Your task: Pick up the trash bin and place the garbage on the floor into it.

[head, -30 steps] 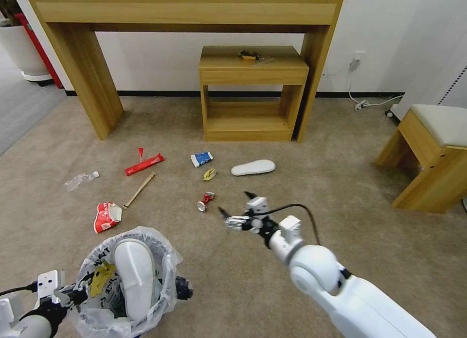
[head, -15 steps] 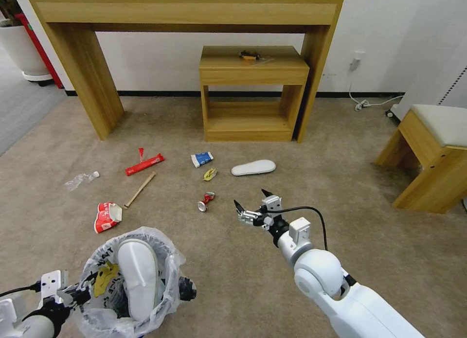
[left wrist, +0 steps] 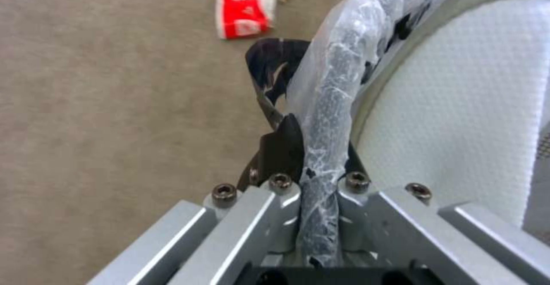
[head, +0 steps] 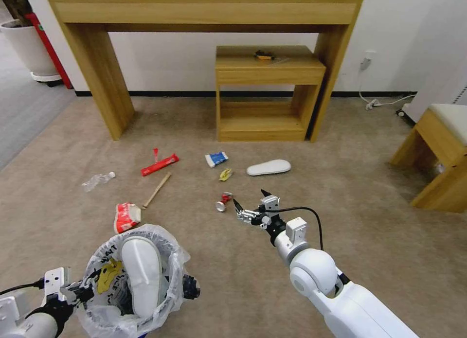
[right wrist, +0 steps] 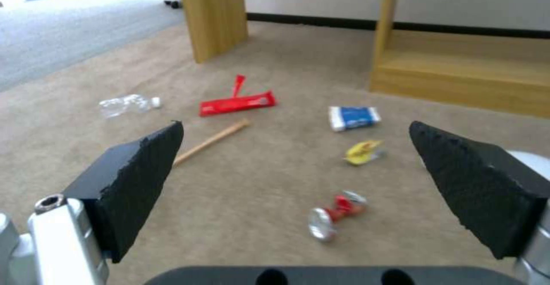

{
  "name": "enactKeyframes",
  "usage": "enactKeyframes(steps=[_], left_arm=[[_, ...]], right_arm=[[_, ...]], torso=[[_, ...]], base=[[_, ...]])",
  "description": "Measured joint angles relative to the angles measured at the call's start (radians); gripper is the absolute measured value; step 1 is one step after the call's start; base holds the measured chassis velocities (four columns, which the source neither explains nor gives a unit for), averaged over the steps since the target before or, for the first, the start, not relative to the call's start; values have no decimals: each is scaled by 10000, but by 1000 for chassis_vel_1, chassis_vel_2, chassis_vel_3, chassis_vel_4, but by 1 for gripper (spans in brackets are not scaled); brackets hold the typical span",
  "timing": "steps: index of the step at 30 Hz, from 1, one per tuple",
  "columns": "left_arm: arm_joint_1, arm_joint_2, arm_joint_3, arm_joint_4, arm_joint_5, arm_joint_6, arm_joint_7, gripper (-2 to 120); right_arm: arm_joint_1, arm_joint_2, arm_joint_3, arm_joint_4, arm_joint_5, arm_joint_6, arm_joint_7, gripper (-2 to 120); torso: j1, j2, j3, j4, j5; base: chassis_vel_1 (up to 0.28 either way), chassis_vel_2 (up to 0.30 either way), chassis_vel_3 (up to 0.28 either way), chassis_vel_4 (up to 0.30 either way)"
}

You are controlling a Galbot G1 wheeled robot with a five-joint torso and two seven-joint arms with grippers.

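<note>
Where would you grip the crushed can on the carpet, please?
Around its pinched red middle, from above. The crushed can lies on its side on the floor, round end toward the open right gripper, so its waist looks narrowest.

Setting is reading as an office-type or staged test room, not a lived-in home. Beige short-pile carpet is covering the floor, meeting grey carpet at 10 o'clock. A bare wooden console table is standing against a plain white wall at 12 o'clock, sheltering a smaller wooden stand. A padded wooden stool is sitting at 3 o'clock. A cable is trailing from a wall socket.
</note>
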Motion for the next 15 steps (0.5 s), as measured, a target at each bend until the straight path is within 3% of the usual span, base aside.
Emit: enactKeyframes(steps=[15], left_arm=[[-30, -8, 36, -34, 14, 0, 8, 1]], right_arm=[[77, 173, -44, -169, 58, -51, -37, 100]], torso=[[0, -1, 1, 0, -3]], base=[[229, 319, -230, -323]])
